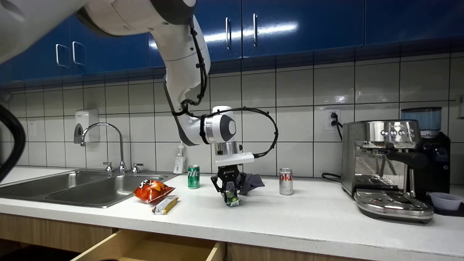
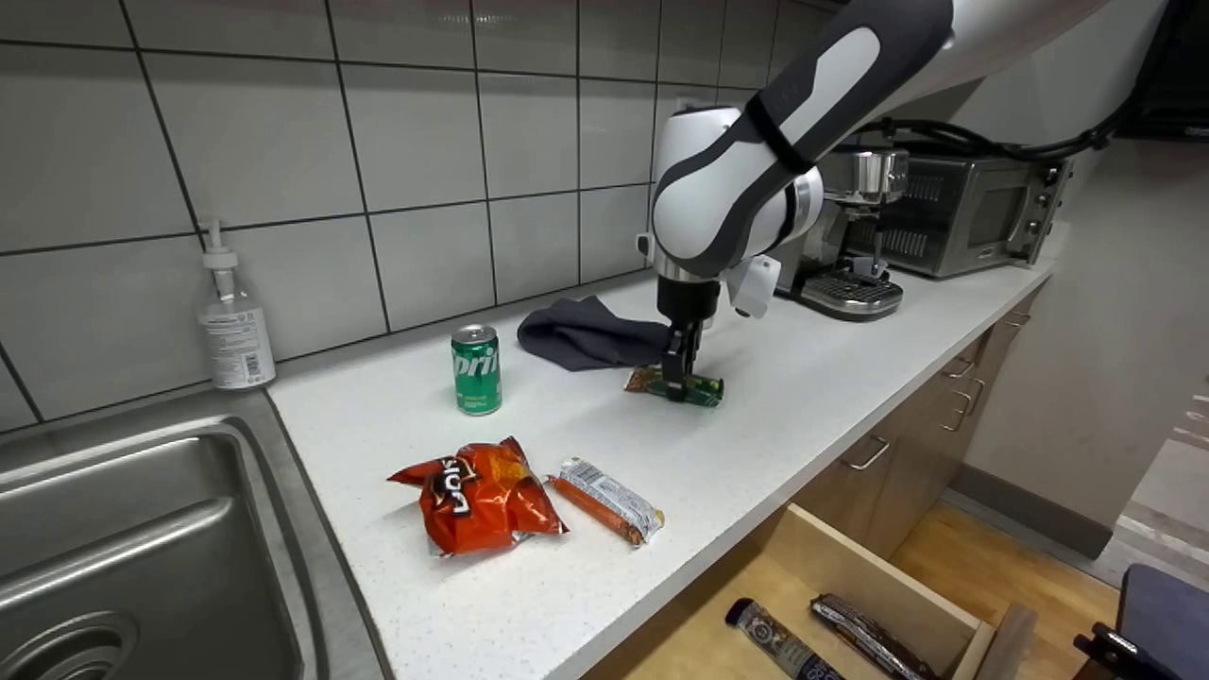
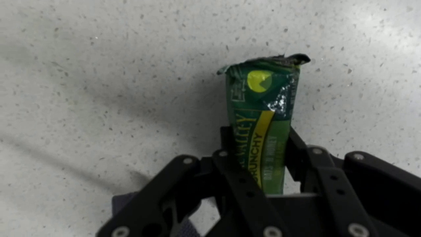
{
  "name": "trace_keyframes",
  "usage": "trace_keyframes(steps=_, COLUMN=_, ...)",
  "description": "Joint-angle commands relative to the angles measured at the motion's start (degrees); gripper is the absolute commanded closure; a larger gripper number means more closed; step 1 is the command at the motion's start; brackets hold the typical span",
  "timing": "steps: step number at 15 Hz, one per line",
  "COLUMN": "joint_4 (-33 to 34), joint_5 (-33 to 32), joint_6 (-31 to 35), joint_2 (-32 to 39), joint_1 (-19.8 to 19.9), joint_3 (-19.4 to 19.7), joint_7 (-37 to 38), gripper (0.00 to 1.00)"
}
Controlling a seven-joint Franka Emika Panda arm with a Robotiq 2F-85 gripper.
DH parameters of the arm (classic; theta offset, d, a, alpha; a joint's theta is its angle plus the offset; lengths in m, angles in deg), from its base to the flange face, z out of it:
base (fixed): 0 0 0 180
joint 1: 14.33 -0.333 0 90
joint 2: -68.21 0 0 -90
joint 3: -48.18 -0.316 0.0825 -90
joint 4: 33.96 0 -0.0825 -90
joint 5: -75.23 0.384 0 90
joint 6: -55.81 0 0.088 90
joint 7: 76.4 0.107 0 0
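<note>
A green wrapped granola bar (image 3: 263, 95) with a yellow "CRUNCHY" band lies on or just above the white speckled counter. My gripper (image 3: 259, 135) is shut on it, with one black finger against each long side, pointing straight down. In the wrist view the bar's near end is hidden behind the gripper. The bar also shows in both exterior views (image 1: 233, 202) (image 2: 705, 390), with the gripper (image 1: 230, 195) (image 2: 677, 387) at it. A dark grey cloth (image 2: 590, 335) lies crumpled beside the gripper, towards the wall. It also shows in the wrist view (image 3: 123, 202).
A green Sprite can (image 2: 475, 373), a red Doritos bag (image 2: 486, 501) and another wrapped bar (image 2: 609, 501) lie between gripper and sink (image 1: 108, 199). A Coke can (image 1: 286, 183) and espresso machine (image 1: 380, 130) stand opposite. An open drawer (image 2: 878, 576) below the counter holds bars.
</note>
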Motion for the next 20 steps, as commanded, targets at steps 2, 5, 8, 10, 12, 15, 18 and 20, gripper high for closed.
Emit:
trace_keyframes(steps=2, joint_4=-3.6, joint_5=1.6, joint_6=-0.8, joint_2=-4.1, joint_1=2.5, joint_3=-2.1, joint_7=-1.7, gripper=0.85)
trace_keyframes(steps=5, joint_4=-7.2, joint_5=2.3, joint_6=-0.8, joint_2=-6.8, joint_1=2.4, joint_3=-1.9, joint_7=-0.6, gripper=0.85)
trace_keyframes(steps=8, joint_4=-11.4, joint_5=2.7, joint_6=-1.0, joint_2=-10.0, joint_1=1.9, joint_3=-1.5, joint_7=0.7, gripper=0.85)
trace_keyframes(steps=10, joint_4=-14.7, joint_5=3.2, joint_6=-1.2, joint_2=-12.5, joint_1=1.5, joint_3=-1.3, joint_7=1.8, gripper=0.85)
trace_keyframes(steps=12, joint_4=-18.2, joint_5=3.6, joint_6=-0.9, joint_2=-15.1, joint_1=1.0, joint_3=-1.1, joint_7=2.8, gripper=0.85)
trace_keyframes(steps=15, joint_4=-23.5, joint_5=4.0, joint_6=-1.1, joint_2=-19.4, joint_1=0.0, joint_3=-0.8, joint_7=5.8, gripper=0.85)
trace_keyframes(steps=18, joint_4=-28.6, joint_5=3.6, joint_6=-0.8, joint_2=-23.4, joint_1=-1.4, joint_3=-0.3, joint_7=9.6, gripper=0.85)
trace_keyframes(steps=20, joint_4=-31.6, joint_5=3.4, joint_6=-0.6, joint_2=-25.7, joint_1=-2.4, joint_3=-0.2, joint_7=12.1, gripper=0.85)
